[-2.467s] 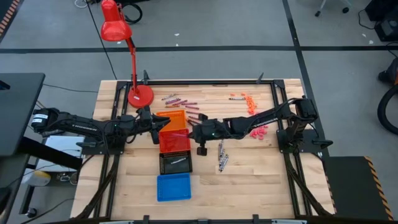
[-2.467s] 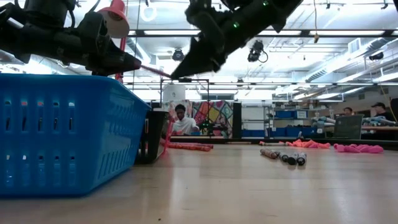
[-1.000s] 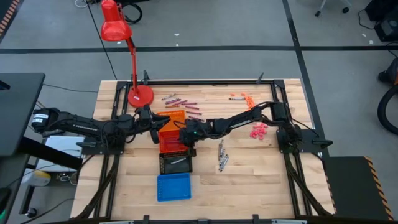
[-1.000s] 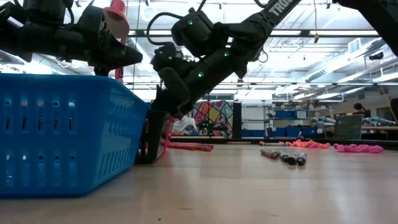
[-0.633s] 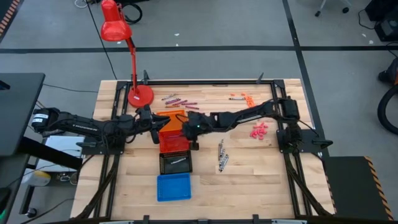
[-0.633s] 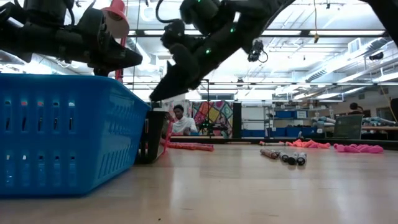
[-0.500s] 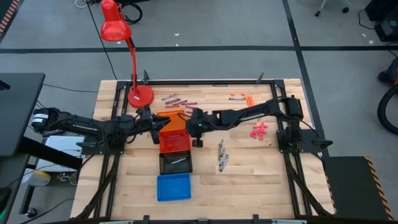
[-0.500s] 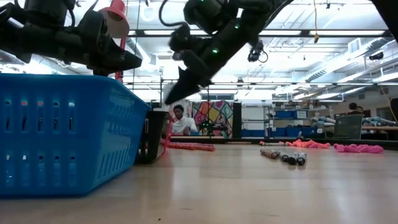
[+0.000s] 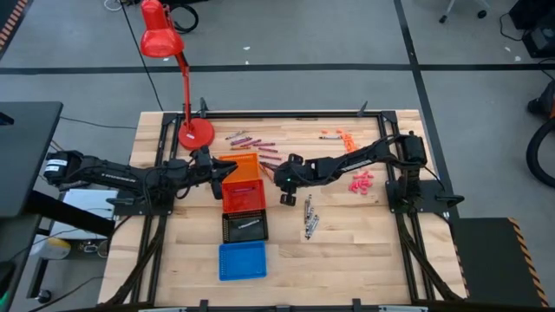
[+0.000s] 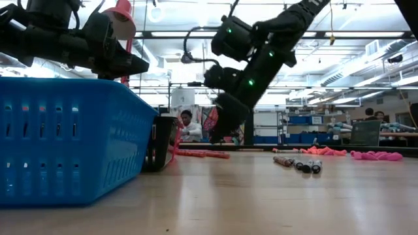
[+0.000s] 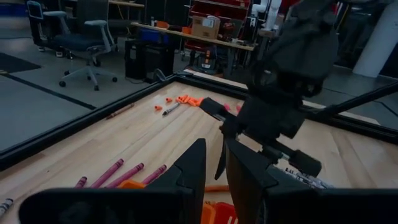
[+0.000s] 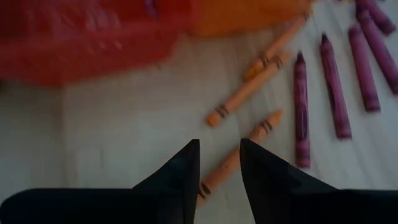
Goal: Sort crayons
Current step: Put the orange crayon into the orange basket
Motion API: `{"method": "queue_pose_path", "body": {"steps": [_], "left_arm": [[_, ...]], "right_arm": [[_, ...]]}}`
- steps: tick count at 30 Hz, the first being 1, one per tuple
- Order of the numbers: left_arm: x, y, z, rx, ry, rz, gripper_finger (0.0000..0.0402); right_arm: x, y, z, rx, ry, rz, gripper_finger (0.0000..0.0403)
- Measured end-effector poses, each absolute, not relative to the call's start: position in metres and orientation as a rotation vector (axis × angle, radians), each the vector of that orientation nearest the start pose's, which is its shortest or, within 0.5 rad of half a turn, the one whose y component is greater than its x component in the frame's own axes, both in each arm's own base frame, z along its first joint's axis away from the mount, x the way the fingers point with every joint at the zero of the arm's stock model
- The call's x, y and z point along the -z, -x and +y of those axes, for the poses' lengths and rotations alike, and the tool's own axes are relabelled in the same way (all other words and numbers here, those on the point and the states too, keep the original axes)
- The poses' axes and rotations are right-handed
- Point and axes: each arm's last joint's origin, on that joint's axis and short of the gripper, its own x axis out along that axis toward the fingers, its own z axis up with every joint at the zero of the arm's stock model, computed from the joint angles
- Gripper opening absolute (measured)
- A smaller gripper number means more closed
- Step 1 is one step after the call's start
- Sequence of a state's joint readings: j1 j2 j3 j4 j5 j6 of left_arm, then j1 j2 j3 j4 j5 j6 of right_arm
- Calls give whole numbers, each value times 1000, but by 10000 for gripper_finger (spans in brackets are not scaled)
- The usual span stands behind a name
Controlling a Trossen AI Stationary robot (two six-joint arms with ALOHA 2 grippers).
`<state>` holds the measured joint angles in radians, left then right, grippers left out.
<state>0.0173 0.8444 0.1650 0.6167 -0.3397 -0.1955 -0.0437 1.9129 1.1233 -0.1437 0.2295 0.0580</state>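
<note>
A wooden table (image 9: 347,251) seen from above, framed by black rails and standing on a grey floor. At its far left corner stands a red desk lamp (image 9: 165,43).

The left gripper (image 9: 227,172) hovers over the orange tray (image 9: 247,164); its two dark fingers stand a narrow gap apart, with nothing between them. Toward the near edge, the trays form a line: orange, then a red tray (image 9: 244,198), a black tray (image 9: 245,227) and a blue tray (image 9: 242,260).

Right of the trays, the right gripper (image 9: 279,176) hangs low over loose crayons. Its jaws are parted a little and empty. Its wrist camera shows three orange crayons (image 12: 245,89) on pale wood beside five maroon crayons (image 12: 301,106), all short paper-wrapped sticks.

More maroon crayons (image 9: 251,139) lie near the far edge, grey-white crayons (image 9: 309,217) mid-table, and an orange cluster (image 9: 347,139) and a pink cluster (image 9: 361,181) toward the right.

Beyond the table is a bright workshop, where a seated person (image 10: 188,125) is visible.
</note>
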Motion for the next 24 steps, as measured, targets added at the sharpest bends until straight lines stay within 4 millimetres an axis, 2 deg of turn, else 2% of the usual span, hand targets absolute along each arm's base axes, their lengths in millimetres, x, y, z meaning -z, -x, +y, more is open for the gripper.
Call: {"method": "queue_pose_path", "body": {"steps": [11,24], "left_arm": [[-187,-168,12,-362,186,34,71],[-187,-168,12,-362,186,34,71]], "right_arm": [[-132,-371,-28,327,-8,937,166],[-118,-360,-28,324,-68,919,159]]}}
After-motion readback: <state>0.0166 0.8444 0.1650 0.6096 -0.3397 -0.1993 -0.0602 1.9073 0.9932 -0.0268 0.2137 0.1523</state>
